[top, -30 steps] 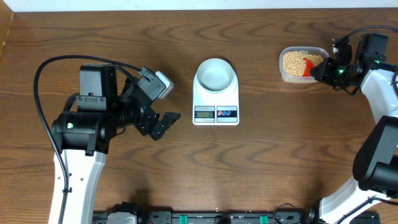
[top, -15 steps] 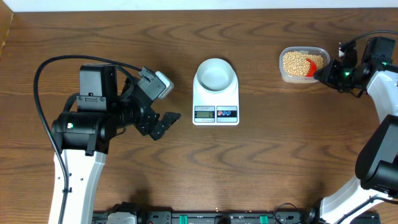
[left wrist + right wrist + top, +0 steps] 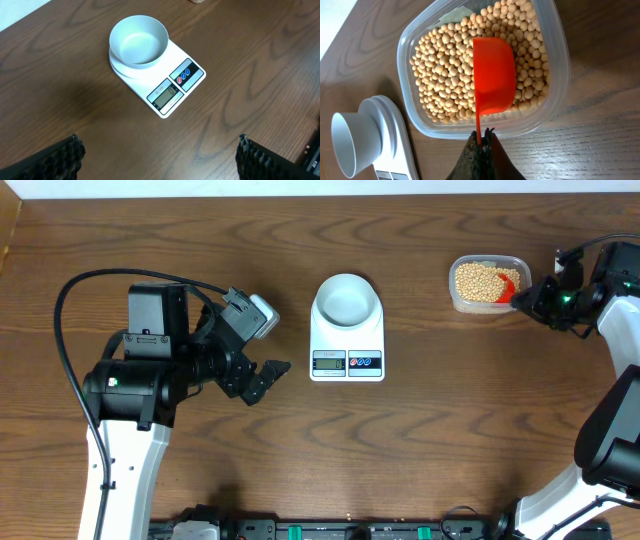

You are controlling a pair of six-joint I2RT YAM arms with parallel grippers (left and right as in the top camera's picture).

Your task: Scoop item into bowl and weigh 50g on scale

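The item, tan-yellow beans [image 3: 475, 280] [image 3: 450, 75], fills a clear plastic tub [image 3: 520, 262] [image 3: 555, 75] at the back right. My right gripper [image 3: 535, 295] [image 3: 483, 137] is shut on the thin handle of an orange-red scoop [image 3: 509, 284] [image 3: 493, 75]. The scoop's cup lies over the beans by the tub's right side, and no beans show on it. The pale bowl [image 3: 347, 300] [image 3: 138, 41] [image 3: 352, 137] stands empty on the white scale [image 3: 347, 352] [image 3: 177, 87] [image 3: 395, 140] at mid-table. My left gripper [image 3: 270, 375] [image 3: 159, 152] hangs open to the left of the scale with nothing between its fingers.
The scale's display and three buttons face the table's front edge. Bare wooden tabletop lies between the scale and the tub. A black cable [image 3: 70, 290] loops behind the left arm. A rail of hardware [image 3: 330, 530] runs along the front edge.
My right gripper has drawn back to the right, pulling the scoop from the middle of the beans toward the tub's right side. The left arm has not moved.
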